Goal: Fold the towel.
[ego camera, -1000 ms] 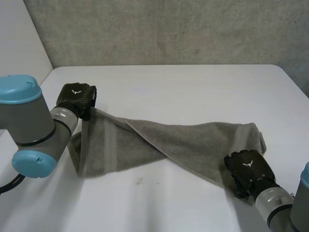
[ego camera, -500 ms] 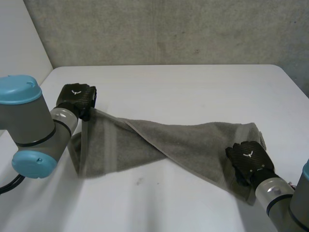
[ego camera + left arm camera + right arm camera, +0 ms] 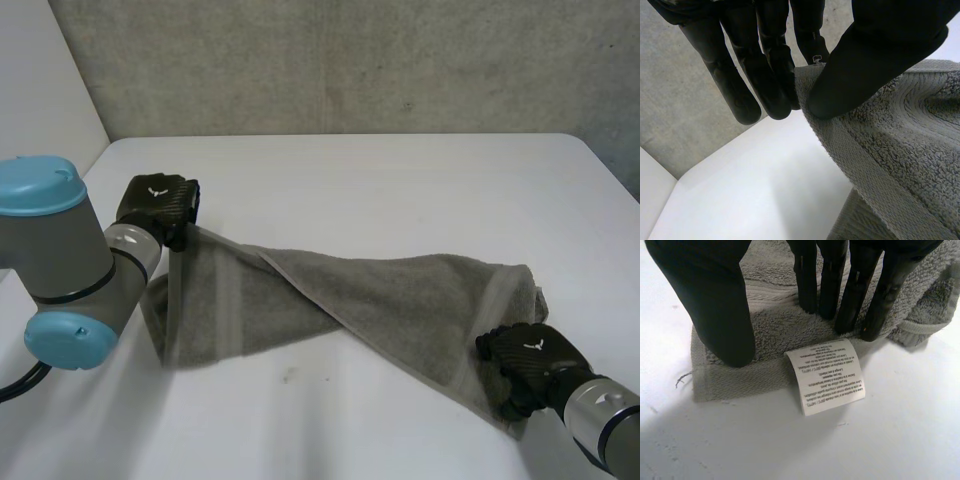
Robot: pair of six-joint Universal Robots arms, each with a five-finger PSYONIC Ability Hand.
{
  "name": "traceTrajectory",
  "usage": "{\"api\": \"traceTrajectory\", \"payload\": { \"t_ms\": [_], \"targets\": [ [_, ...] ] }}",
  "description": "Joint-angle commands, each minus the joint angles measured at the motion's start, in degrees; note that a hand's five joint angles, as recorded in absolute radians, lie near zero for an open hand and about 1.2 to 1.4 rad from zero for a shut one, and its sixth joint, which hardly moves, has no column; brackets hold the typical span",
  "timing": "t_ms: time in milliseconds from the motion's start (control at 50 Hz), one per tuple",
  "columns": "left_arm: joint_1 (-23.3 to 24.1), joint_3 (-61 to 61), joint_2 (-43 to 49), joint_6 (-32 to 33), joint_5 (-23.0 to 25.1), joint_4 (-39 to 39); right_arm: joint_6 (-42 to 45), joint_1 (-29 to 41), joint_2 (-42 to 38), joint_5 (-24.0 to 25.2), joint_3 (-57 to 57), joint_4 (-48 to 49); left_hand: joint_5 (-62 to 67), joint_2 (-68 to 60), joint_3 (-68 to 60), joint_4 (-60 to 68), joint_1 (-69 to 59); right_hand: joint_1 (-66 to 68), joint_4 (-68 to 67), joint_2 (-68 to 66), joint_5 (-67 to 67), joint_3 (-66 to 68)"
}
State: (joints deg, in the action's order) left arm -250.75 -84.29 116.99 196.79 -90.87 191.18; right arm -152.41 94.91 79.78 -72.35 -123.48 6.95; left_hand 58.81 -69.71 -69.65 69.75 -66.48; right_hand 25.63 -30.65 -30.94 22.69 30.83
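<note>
The grey towel lies twisted and unfolded across the white tabletop, the left hand pinching one end's corner, the right hand open over the opposite corner beside the care label, so seemingly every fold remains to do

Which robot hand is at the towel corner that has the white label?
The right robot hand: the white label lies by its fingertips. The left robot hand pinches a bare towel corner.

Lab: white table (bare concrete wall)
</note>
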Motion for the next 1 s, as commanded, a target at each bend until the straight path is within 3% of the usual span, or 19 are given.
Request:
{"api": "traceTrajectory", "payload": {
  "t_ms": [20, 180, 500, 1000],
  "targets": [
    [0.00, -0.35, -0.01, 0.00, 0.08, 0.16, 0.09, -0.17, -0.15, 0.01, -1.59, 1.75, 11.19, -10.29, -10.35, 10.25, -13.52, 5.48, -0.46, -0.17, -1.58, 0.28],
    [0.00, -0.35, -0.01, 0.00, 0.08, 0.16, 0.09, -0.17, 0.90, -0.34, -2.56, 1.57, 11.19, -10.29, -10.35, 10.25, -13.52, -6.28, 11.31, 11.59, -13.35, -11.48],
    [0.00, -0.44, -0.01, 0.00, -0.01, 0.16, 0.00, -0.08, 7.41, -0.34, -3.88, -0.18, 11.19, -10.29, -10.35, 10.25, -13.52, -10.50, 15.52, 15.81, -17.56, -15.70],
    [0.00, -0.44, 0.08, 0.00, 0.08, 0.16, 0.53, -0.08, 6.53, 0.19, -7.22, 4.03, 11.19, -10.29, -10.35, 10.25, -13.52, -8.65, 13.67, 13.96, -15.71, -13.85]
  ]
}}
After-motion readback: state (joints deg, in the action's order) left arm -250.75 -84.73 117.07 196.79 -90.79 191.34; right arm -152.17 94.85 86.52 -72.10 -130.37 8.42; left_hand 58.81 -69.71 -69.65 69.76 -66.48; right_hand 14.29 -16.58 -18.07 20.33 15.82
